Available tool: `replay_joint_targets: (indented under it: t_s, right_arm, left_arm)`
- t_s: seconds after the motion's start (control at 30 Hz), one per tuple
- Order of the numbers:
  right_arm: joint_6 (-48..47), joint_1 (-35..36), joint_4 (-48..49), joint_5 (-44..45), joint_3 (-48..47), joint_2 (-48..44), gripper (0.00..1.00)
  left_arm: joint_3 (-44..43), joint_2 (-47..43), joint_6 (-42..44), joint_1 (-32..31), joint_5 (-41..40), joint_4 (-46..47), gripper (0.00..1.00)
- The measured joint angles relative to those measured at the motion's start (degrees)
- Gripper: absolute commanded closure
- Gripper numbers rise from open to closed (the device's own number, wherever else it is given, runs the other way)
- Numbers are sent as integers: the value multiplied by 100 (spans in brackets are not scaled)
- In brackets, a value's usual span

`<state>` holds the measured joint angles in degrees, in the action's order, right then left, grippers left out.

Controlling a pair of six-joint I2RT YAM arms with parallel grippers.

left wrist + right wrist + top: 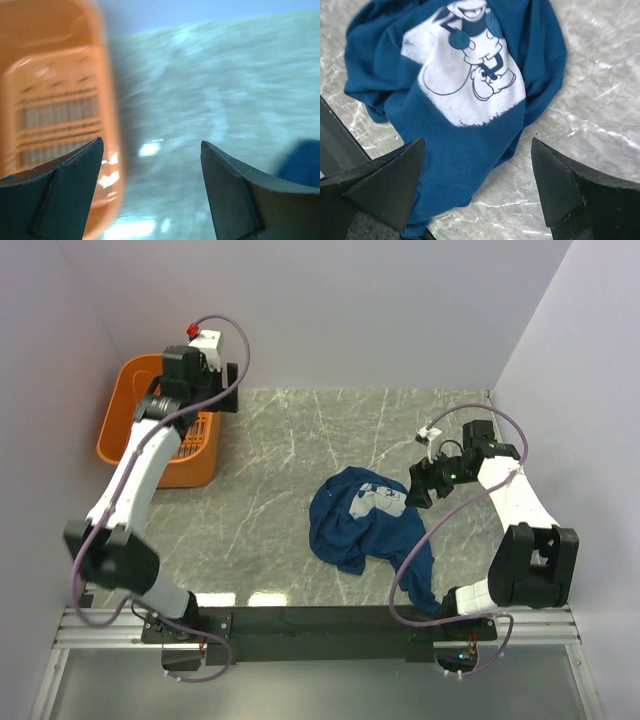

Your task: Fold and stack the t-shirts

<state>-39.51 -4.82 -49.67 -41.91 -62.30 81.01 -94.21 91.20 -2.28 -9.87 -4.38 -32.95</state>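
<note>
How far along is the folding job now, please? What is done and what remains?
Done: nothing folded or stacked is visible. In hand: the right gripper hangs open over the crumpled t-shirt, print up; the left gripper is open near the basket, holding nothing. Left: grasp, flatten, fold and stack it.

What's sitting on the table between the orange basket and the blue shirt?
Nothing: the top view shows only bare marbled table between basket and shirt.

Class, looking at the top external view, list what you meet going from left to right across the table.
orange basket → blue t-shirt → right gripper
</note>
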Motion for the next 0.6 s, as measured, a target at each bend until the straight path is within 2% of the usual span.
replay_joint_targets:
  t_s: [0.1,0.23,0.4,0.6]
  right_arm:
    - [24,20,0,63,-4,201,11]
    - [227,24,72,138,-63,380,15]
    - [481,24,219,214,-72,422,17]
    - [704,24,463,302,94,348,17]
  left_arm:
    - [531,-726,-321,-293,822,444,17]
    - [846,-686,-654,-955,1650,955,24]
    - [684,844,-1108,-1832,2385,1467,30]
    - [-382,3008,-1541,-2181,2791,1386,34]
